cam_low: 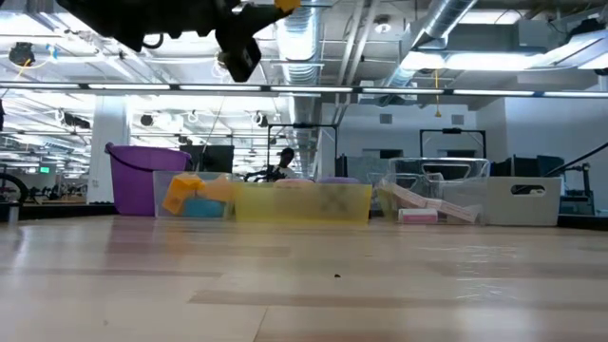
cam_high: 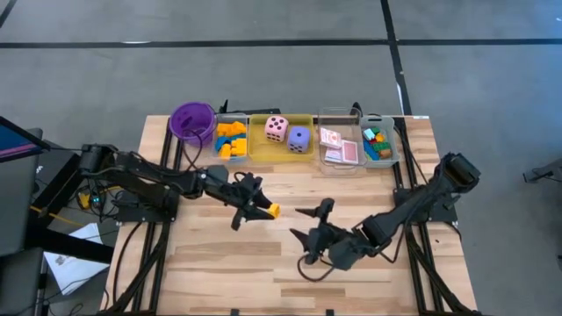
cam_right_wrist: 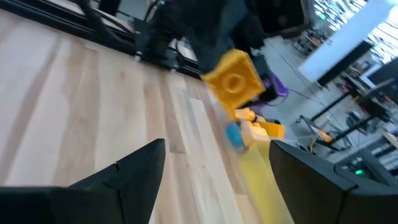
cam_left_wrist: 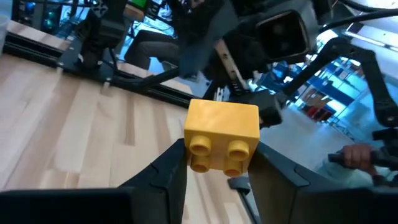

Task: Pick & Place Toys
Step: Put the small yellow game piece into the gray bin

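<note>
Mid-table, yellow block (cam_left_wrist: 222, 135) in left tool (cam_left_wrist: 217, 171), studs sideways

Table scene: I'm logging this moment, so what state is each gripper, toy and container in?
left gripper: shut on yellow block, raised above the table
right gripper: open, empty
purple cup: upright
pink die and purple die: sitting in yellow tray
pink cards: in clear tray

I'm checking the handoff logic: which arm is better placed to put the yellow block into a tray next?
Probably the left. The left gripper already holds the yellow block above the table, near the trays. The right gripper is open and empty.
</note>
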